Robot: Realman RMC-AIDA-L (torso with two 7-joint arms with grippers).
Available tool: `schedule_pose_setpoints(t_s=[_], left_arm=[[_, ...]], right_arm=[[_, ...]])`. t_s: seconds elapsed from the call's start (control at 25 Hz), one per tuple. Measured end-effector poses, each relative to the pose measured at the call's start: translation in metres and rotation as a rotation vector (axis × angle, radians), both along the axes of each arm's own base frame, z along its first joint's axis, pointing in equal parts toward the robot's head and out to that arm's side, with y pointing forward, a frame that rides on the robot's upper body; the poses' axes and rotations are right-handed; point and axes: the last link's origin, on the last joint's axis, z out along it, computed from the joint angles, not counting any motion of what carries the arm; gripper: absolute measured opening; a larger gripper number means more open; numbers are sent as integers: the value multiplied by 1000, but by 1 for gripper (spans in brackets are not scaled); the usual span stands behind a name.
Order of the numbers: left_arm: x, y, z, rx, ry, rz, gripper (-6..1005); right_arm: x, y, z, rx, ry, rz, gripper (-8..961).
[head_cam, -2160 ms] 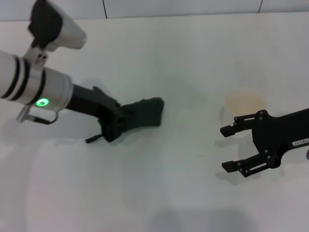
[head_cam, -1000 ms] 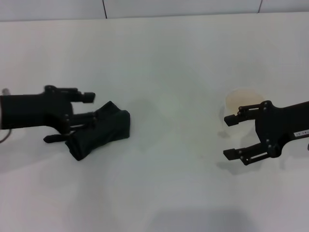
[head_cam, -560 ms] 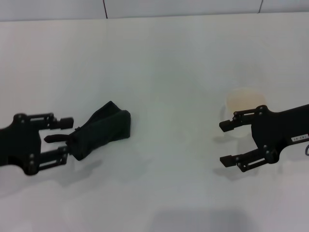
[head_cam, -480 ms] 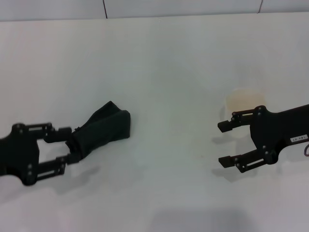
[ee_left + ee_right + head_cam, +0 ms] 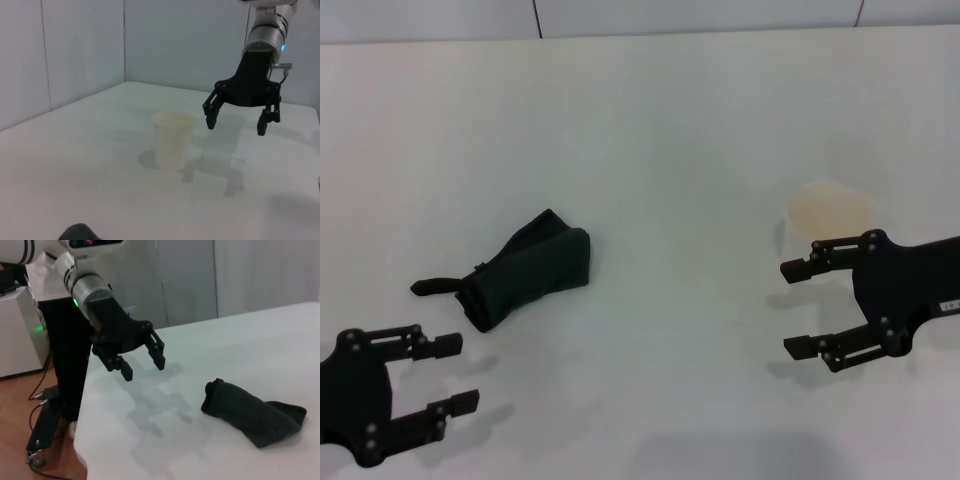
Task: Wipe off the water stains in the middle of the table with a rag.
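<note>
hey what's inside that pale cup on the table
The cup looks empty from the left wrist view, though its wall hides the bottom. From above only a faint amber tint shows. It stands on the table, beside the open right hand.

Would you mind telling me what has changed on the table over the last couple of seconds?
The left gripper dragged the rag toward the robot's left, let it go, and drew back toward the near edge of the table, where it now hangs open and clear of the cloth. The right gripper stayed open beside the cup, which has not moved. No stain shows on the tabletop.
</note>
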Motion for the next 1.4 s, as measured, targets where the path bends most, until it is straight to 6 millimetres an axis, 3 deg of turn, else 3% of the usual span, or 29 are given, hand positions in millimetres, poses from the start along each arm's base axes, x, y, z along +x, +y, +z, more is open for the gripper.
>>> schedule_pose_setpoints(t_s=[0.52,1.4], left_arm=[[-6,-11,12,46,-27,-10,555],[0,2,7,-18,-18,12,555]], right_arm=[[25,-20,14,43,55,-46,794],[35,-20,18,63,31,-80,793]])
